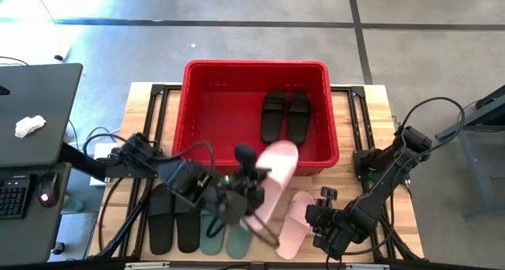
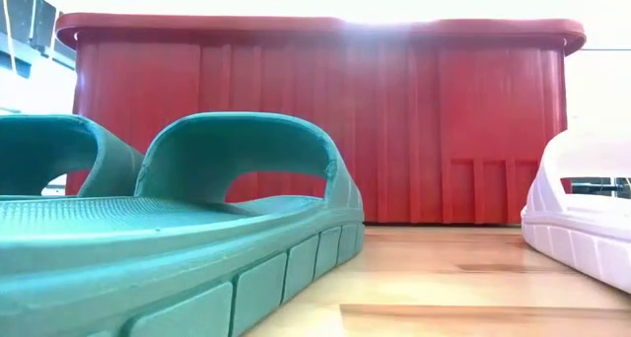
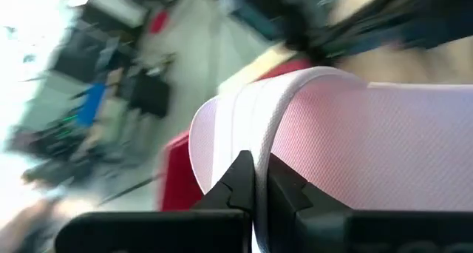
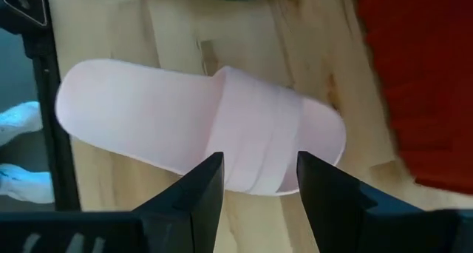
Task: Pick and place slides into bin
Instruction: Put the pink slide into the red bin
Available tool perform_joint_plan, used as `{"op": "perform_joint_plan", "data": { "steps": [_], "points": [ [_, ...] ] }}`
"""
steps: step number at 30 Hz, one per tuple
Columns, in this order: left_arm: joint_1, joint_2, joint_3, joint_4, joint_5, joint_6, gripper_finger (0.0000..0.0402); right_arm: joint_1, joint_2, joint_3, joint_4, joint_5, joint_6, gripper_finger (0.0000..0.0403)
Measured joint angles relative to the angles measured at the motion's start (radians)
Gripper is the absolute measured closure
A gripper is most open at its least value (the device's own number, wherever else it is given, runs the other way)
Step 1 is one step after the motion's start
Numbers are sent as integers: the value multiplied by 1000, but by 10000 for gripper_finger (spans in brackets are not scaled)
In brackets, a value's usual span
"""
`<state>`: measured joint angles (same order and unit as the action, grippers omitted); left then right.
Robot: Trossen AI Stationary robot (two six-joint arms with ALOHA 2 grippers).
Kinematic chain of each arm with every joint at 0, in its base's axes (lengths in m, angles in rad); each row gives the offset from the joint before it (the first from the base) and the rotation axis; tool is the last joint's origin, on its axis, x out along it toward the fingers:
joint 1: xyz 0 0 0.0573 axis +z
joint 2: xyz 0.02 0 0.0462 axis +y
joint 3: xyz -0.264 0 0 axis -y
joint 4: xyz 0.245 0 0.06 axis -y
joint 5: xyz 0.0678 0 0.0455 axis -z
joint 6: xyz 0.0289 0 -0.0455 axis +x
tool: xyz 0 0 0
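Note:
The red bin (image 1: 205,104) stands at the table's far middle with a black pair of slides (image 1: 286,116) inside. My left gripper (image 1: 252,193) is shut on a pale pink slide (image 1: 278,169), held above the bin's near rim. My right gripper (image 4: 255,180) is open just above the strap of the second pink slide (image 4: 148,120), which lies flat on its sole on the table (image 1: 293,223); the fingers stand on either side of the strap without touching. A black pair (image 1: 170,223) and a sage-green pair (image 1: 225,237) lie on the table near its front edge. My left gripper pinches the pink slide's strap (image 3: 255,138) at its edge between the two fingers, which are nearly closed together. The slide is lifted clear of the table and tilted, one end over the bin's near rim (image 1: 293,150), the other hanging toward the green pair.
A desk with a keyboard and mouse (image 1: 31,167) stands left of the table. In the low view the green slides (image 2: 197,219) fill the foreground, with the bin wall (image 2: 394,130) behind and the pink slide (image 2: 582,209) at the right. Bare wood lies between them.

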<state>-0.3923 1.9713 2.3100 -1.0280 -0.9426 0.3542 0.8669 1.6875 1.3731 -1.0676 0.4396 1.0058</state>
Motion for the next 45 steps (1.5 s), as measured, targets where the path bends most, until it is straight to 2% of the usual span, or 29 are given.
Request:
{"op": "perform_joint_plan", "data": {
  "steps": [4, 7, 16, 22, 27, 32, 39, 42, 45],
  "points": [
    [78, -19, 0, -40, -101, 69, 401, 0, 0, 0, -31, 43, -47, 242],
    [164, -18, 0, -112, -116, 75, 401, -1, 0, 0, -66, 86, -69, 242],
    [456, -17, 0, -374, -21, 7, 401, -3, 0, 0, -128, 232, -72, 242],
    [599, -17, 0, -502, 10, 53, 401, -31, -5, 0, -205, 292, -26, 242],
    [687, -15, -66, -423, 105, 192, 401, -94, -40, 0, -234, 428, 45, 242],
    [771, -17, -129, -349, 189, 284, 401, -170, -104, 0, -218, 500, 30, 242],
    [870, -16, -268, -310, 278, 296, 401, -260, -177, 0, -214, 515, -65, 242],
    [885, -36, -364, -267, 282, 291, 401, -284, -196, 0, -214, 517, -119, 242],
    [884, -94, -498, -155, 286, 283, 401, -304, -209, 0, -212, 518, -173, 242]
  ]
}}
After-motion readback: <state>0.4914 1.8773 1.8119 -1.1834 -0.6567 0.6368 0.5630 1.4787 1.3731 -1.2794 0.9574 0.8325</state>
